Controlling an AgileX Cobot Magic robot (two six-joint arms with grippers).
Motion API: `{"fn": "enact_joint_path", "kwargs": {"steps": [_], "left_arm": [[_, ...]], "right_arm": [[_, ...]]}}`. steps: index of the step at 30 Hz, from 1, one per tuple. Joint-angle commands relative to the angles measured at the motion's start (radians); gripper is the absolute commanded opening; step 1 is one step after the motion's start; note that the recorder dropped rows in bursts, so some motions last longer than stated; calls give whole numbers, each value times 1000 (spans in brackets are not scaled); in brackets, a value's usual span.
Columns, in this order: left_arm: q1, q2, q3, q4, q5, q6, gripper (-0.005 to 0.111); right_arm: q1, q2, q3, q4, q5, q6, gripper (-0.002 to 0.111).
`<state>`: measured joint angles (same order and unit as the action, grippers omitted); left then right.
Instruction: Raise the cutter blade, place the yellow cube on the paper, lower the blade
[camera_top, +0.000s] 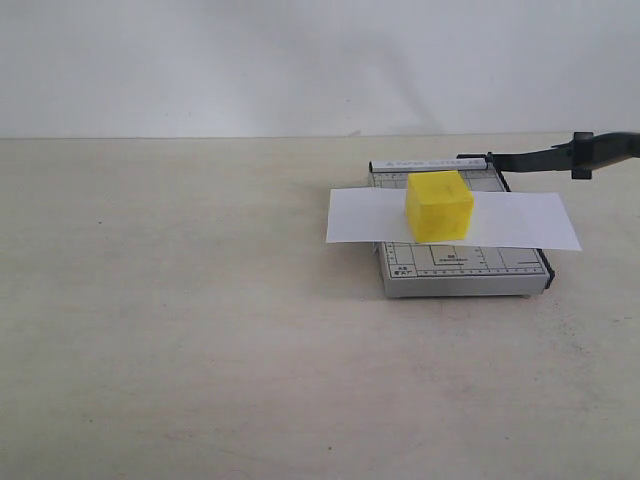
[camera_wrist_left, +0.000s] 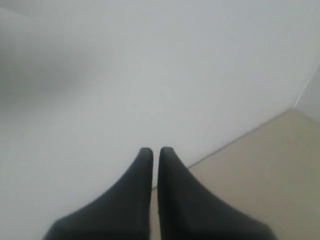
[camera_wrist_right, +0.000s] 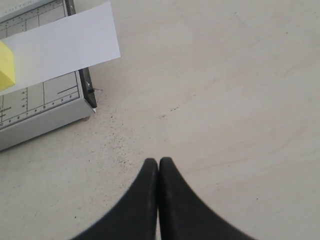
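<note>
The yellow cube (camera_top: 438, 205) sits on the white paper (camera_top: 360, 215), which lies across the grey gridded cutter base (camera_top: 465, 268). The cutter blade (camera_top: 540, 158) stands raised, reaching from its hinge at the base's far corner to the right, with its thick handle (camera_top: 612, 148) at the frame edge. Neither arm shows in the exterior view. My right gripper (camera_wrist_right: 158, 161) is shut and empty over bare table, beside the base (camera_wrist_right: 45, 107), the paper end (camera_wrist_right: 70, 42) and a sliver of cube (camera_wrist_right: 5, 67). My left gripper (camera_wrist_left: 153, 150) is shut and empty, facing a white wall.
The beige table (camera_top: 200, 330) stretches wide to the left of and in front of the cutter. A white wall (camera_top: 300, 60) runs behind it. In the left wrist view only the wall and a corner of the table (camera_wrist_left: 270, 170) appear.
</note>
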<state>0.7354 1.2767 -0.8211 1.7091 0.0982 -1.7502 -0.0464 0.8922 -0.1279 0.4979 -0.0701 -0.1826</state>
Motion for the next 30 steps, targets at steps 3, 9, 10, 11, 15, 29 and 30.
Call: {"fn": "enact_joint_path", "kwargs": {"steps": [3,9,10,11,15,29,30], "left_arm": [[-169,-8,104,-95,118,101,4],[-274,-108,207,-64,-3,56,4],[-299,-149,221,-64,-3,32,4],[-326,-197,232,-64,-5,28,4],[-430,-415,266,-57,-50,28,4],[-589,-747,585,-46,-98,36,4],[-607,-747,618,-53,-83,33,4]], "right_arm": [[-3,4,-2,-13,-13,-11,0],[-3,-1,-37,-14,-45,-12,0],[-3,-1,-57,-17,-41,-20,0],[-3,-1,-82,-24,-30,-36,0],[-3,-1,-185,-102,20,-99,0],[-3,-1,-460,-106,336,-247,0],[-3,-1,-478,-106,357,-247,0]]}}
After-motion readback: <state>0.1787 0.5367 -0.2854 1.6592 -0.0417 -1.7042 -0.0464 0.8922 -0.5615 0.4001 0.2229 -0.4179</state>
